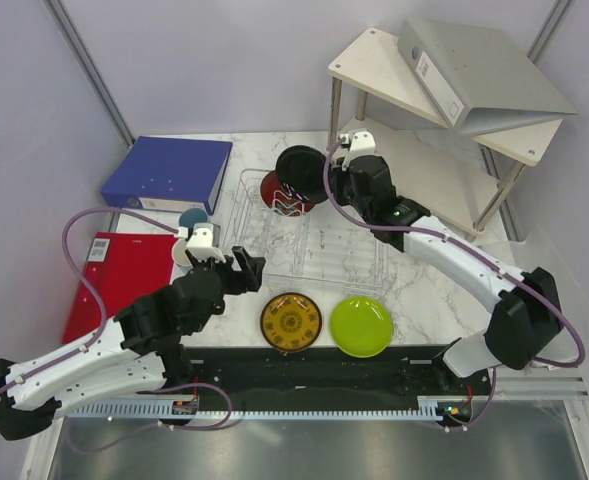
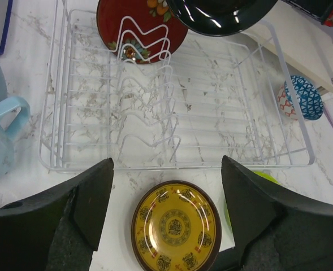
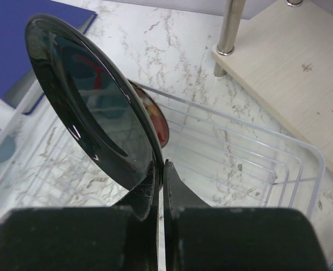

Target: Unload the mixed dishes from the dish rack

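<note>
Yellow-brown plate [image 1: 291,321]: it lies flat and face up on the bench [image 1: 424,290], just in front of the dish rack. The lime green plate [image 1: 362,326] sits beside it. I judge both are parked here to stay out of the unloading path.
Left fingers [image 1: 247,265]: they are spread wide and hold nothing. They hover over the rack's near left corner.
Dish rack [image 2: 56,101]: its long side runs across the bench, left to right as you face it. Most of its slots are bare.
Dark red plate [image 2: 138,28]: it stands on edge in the wire prongs at the far left corner, so you have it yet to unload.
Right fingers [image 3: 159,186]: they are pinched together on the lower rim of the glossy black plate [image 3: 93,107].
Glossy black plate: you hold it on edge and tilted above the rack's far end, over the dark red plate. Its disc rises away from the fingers. A rim grip suits a plate drawn from slots.
</note>
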